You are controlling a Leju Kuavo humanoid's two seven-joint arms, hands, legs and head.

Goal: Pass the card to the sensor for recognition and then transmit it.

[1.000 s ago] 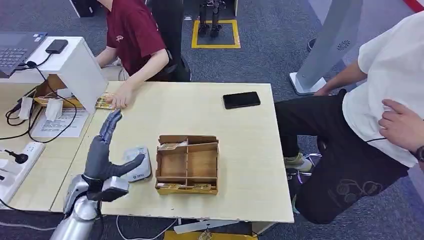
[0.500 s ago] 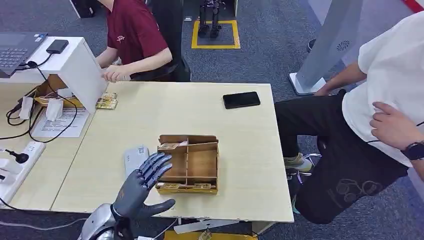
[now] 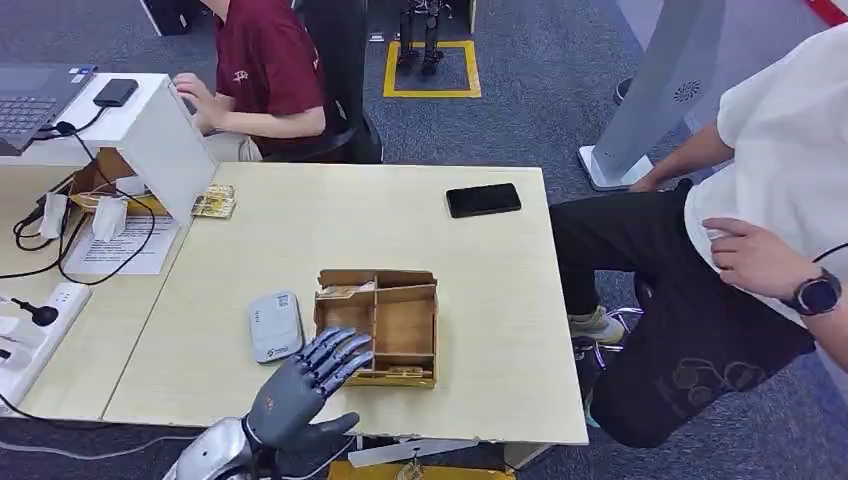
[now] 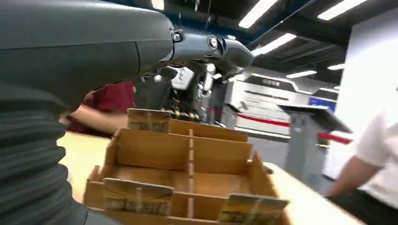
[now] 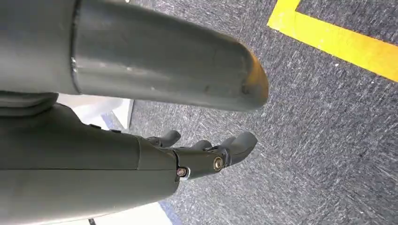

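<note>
Reach step: left hand (image 3: 300, 385) (fingers spread, empty) hovers at wooden box (image 3: 377, 327); next, pinch a card (image 4: 137, 197).

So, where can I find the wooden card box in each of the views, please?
Head view: the wooden card box stands on the table near its front edge, with the left hand at its front left corner.
Left wrist view: the box is low in the middle of the picture, under the hand's fingers.
Right wrist view: not in it; the right hand hangs over grey carpet.
Shared landmark: the box's centre divider.
</note>
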